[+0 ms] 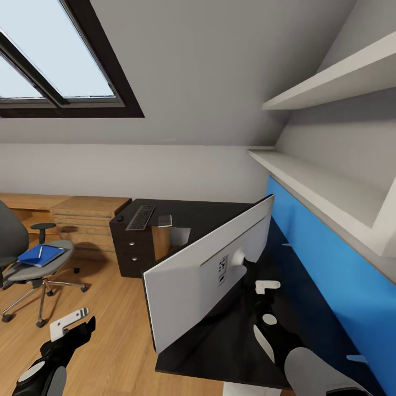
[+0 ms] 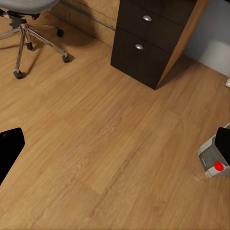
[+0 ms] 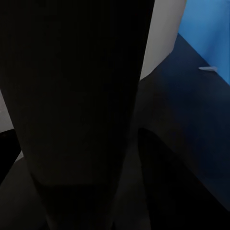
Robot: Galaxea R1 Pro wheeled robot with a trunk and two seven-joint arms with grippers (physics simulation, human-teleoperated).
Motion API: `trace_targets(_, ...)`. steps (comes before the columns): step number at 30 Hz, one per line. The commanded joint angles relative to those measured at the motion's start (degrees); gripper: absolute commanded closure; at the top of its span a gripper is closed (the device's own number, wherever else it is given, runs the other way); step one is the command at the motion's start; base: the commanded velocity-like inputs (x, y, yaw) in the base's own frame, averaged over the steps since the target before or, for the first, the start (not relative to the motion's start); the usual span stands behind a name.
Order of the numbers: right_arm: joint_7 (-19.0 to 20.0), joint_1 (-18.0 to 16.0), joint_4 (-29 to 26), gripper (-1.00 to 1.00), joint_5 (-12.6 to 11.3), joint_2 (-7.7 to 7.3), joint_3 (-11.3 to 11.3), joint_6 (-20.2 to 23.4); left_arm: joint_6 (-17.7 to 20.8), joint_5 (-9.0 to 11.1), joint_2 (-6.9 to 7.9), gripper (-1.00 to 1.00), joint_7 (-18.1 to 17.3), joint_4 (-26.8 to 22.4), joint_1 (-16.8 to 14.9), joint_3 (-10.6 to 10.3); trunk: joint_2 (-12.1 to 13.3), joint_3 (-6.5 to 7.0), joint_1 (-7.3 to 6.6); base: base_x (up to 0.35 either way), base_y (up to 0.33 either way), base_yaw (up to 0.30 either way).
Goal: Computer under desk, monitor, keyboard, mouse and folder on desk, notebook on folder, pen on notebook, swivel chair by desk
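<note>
- Right claw reaches behind the monitor at its foot on the black counter; its grip cannot be told.
- Left claw hangs open, empty, over the floor.
- Folder waits on the swivel chair, far left.
- Likely step: setting the monitor square.

I found the monitor tilted on the black desk, its pale back toward me. The keyboard and mouse lay at the desk's far end. The blue folder rested on the swivel chair, a pen atop it. The computer stood on the floor.
</note>
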Motion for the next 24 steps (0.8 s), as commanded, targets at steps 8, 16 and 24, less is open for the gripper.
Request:
trace_targets(8, -0.54, -0.07, 0.03, 1.00, 0.05, -0.11, 0.63, -0.17, 0.35, 0.61, -0.03, -1.00, 0.33, -0.09, -0.05, 0.03, -0.09, 0.01, 0.02, 0.000, 0.000, -0.191)
trace_targets(16, -0.50, -0.07, 0.03, 1.00, 0.06, -0.12, 0.63, -0.17, 0.35, 0.59, -0.03, -1.00, 0.33, -0.09, -0.05, 0.03, -0.09, 0.17, 0.02, 0.000, 0.000, -0.253)
trace_targets(24, -0.50, -0.07, 0.05, 1.00, 0.06, -0.12, 0.63, -0.17, 0.40, 0.58, -0.03, -1.00, 0.34, -0.11, -0.05, 0.03, -0.09, 0.26, 0.02, 0.000, 0.000, -0.236)
